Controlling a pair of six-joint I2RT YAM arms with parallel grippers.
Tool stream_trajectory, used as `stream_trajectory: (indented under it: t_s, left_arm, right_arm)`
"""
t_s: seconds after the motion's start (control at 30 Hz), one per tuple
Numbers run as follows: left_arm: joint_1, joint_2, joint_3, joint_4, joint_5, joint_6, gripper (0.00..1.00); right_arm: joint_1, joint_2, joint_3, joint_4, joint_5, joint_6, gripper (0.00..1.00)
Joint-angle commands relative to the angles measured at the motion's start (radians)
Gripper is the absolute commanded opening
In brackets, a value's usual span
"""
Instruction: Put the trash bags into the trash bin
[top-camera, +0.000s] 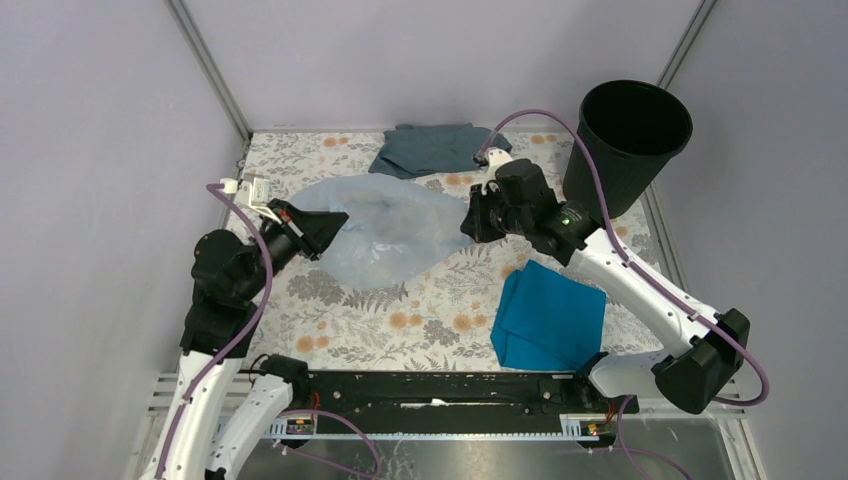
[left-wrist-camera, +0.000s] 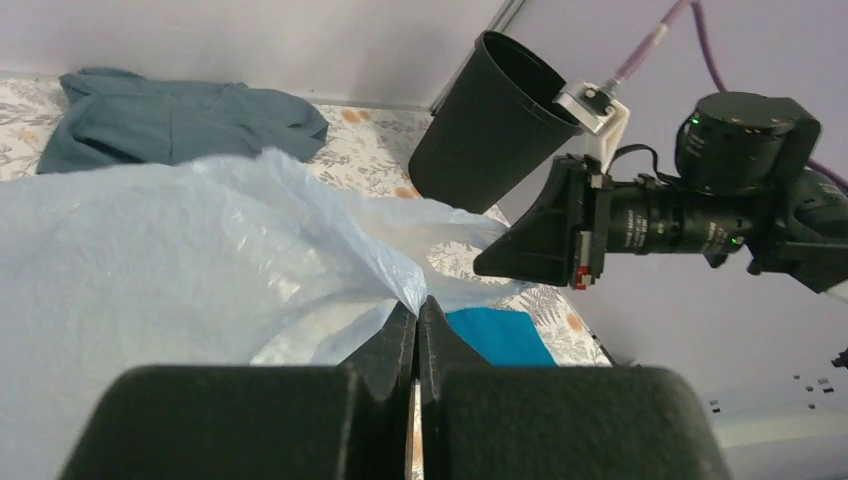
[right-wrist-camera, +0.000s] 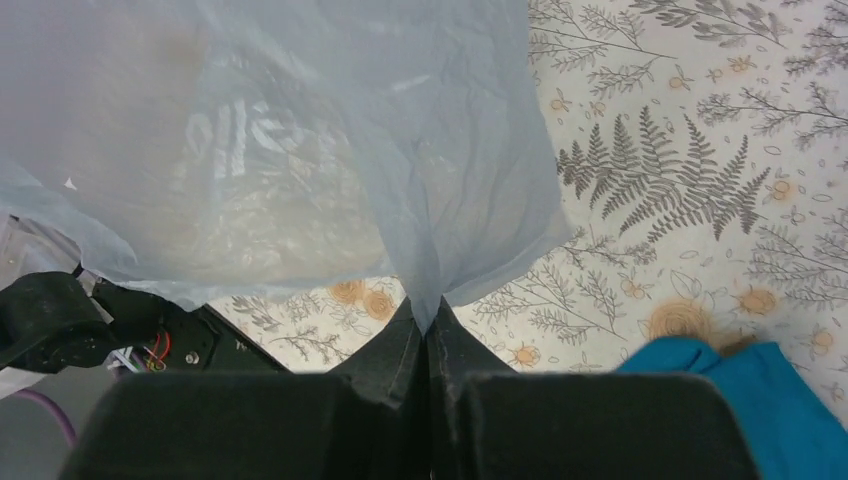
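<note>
The pale blue translucent trash bag (top-camera: 388, 228) hangs stretched between my two grippers above the floral table. My left gripper (top-camera: 335, 226) is shut on its left edge; in the left wrist view the film (left-wrist-camera: 200, 250) is pinched at the left gripper's (left-wrist-camera: 417, 303) tips. My right gripper (top-camera: 470, 222) is shut on its right edge; in the right wrist view the bag (right-wrist-camera: 300, 140) gathers into the right gripper's (right-wrist-camera: 428, 322) closed jaws. The black trash bin (top-camera: 630, 140) stands at the back right, just behind the right arm, and shows in the left wrist view (left-wrist-camera: 490, 120).
A dull grey-blue cloth (top-camera: 435, 148) lies at the back centre. A bright teal cloth (top-camera: 550, 315) lies at the front right, under the right arm. Enclosure posts and walls stand at the back corners.
</note>
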Motion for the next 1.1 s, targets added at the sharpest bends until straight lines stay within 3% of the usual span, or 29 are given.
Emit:
stream_trajectory:
  t_s: [0.0, 0.07, 0.27, 0.4, 0.47, 0.53, 0.57, 0.67, 0.93, 1.07]
  left_arm:
    - [-0.001, 0.000, 0.084, -0.018, -0.112, -0.008, 0.00]
    - [-0.019, -0.006, 0.089, -0.088, -0.221, 0.007, 0.00]
    - [-0.086, -0.036, 0.123, -0.191, -0.306, 0.101, 0.00]
    - [-0.123, -0.023, 0.167, -0.246, -0.460, 0.155, 0.00]
    - [-0.134, -0.016, 0.191, -0.265, -0.511, 0.176, 0.00]
    - [-0.141, -0.011, 0.209, -0.274, -0.543, 0.189, 0.00]
    - [-0.142, -0.008, 0.212, -0.275, -0.557, 0.192, 0.00]
    - [-0.149, 0.008, 0.207, -0.265, -0.599, 0.192, 0.00]
    - [-0.162, 0.117, 0.200, -0.222, -0.592, 0.210, 0.00]
    - [-0.162, 0.143, 0.215, -0.226, -0.582, 0.215, 0.00]
  right_arm:
    - [0.013, -0.023, 0.123, -0.045, 0.074, -0.005, 0.08]
    - [0.012, -0.011, 0.138, -0.046, 0.116, -0.015, 0.10]
    - [0.013, 0.074, 0.203, -0.094, 0.216, -0.050, 0.15]
    - [0.012, 0.127, 0.290, -0.161, 0.270, -0.092, 0.22]
    - [0.014, 0.141, 0.329, -0.187, 0.296, -0.108, 0.40]
    - [0.013, 0.140, 0.354, -0.196, 0.315, -0.117, 0.70]
    - [0.013, 0.135, 0.364, -0.194, 0.321, -0.121, 0.80]
    - [0.011, 0.096, 0.374, -0.165, 0.351, -0.134, 0.96]
    - [-0.174, 0.137, 0.525, -0.163, 0.363, -0.219, 0.99]
    - [-0.283, 0.238, 0.629, -0.165, 0.478, -0.292, 1.00]
